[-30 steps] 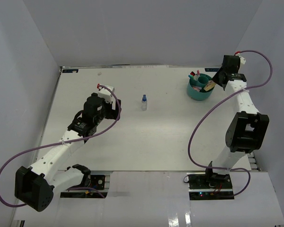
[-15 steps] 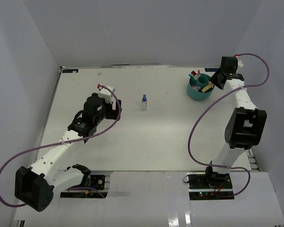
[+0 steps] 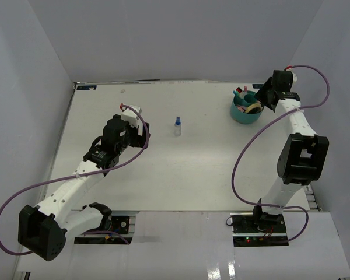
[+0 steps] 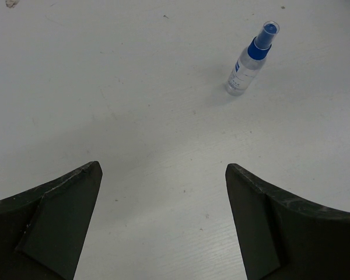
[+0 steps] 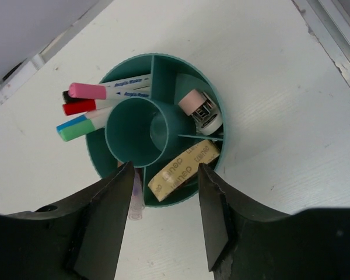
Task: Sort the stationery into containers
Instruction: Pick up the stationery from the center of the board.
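Currently the right end effector (image 5: 163,175) is hovering, spread, over the round teal plastic organiser (image 5: 163,56), while the left end effector (image 4: 162,169) is hanging spread, apart from the small clear blue-capped bottle (image 4: 248,61).

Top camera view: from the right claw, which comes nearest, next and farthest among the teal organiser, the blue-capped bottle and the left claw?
1. Teal organiser, at the far right.
2. Blue-capped bottle, standing mid-table.
3. Left claw, left of the bottle.
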{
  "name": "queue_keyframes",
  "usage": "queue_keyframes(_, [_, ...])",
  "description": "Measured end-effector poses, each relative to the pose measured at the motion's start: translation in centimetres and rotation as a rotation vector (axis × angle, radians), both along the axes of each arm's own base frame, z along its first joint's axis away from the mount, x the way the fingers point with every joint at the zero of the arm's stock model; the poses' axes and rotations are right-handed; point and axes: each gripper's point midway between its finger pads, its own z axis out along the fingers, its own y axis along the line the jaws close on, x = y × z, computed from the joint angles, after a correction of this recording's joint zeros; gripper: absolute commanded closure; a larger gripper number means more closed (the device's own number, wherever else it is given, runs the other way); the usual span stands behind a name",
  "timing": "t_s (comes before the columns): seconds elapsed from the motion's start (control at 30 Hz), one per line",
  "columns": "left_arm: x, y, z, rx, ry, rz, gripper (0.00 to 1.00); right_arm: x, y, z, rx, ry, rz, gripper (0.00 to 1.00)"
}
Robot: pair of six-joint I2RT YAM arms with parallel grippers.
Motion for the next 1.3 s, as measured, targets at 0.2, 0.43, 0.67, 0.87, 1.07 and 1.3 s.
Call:
queue_keyframes(0.2, [0.0,0.0,0.0,-0.001,0.000,0.000,0.02,-2.1,3.7,4.2,-0.086,-0.130,0.200,0.31])
queue_keyframes(0.43, [0.2,0.5,0.0,0.004,-0.002,0.030,0.02,-6.7,17.7,11.2,-0.220,-0.437,0.699,0.19])
queue_keyframes(0.67, [0.5,1.7,-0.1,0.017,-0.002,0.100,0.02,-10.6,27.6,6.9,-0.266,-0.491,1.091,0.13])
queue_keyframes(0.87, [0.8,2.5,-0.1,0.021,-0.005,0.146,0.02,-10.7,31.6,1.3,-0.281,-0.416,1.241,0.13])
queue_keyframes(1.07, [0.9,2.8,-0.2,0.019,-0.002,0.159,0.02,-10.5,34.5,-2.1,-0.282,-0.378,1.318,0.17])
queue_keyframes(1.3, [1.0,3.0,-0.2,0.017,-0.002,0.165,0.02,-8.4,36.3,-3.4,-0.275,-0.384,1.333,0.24])
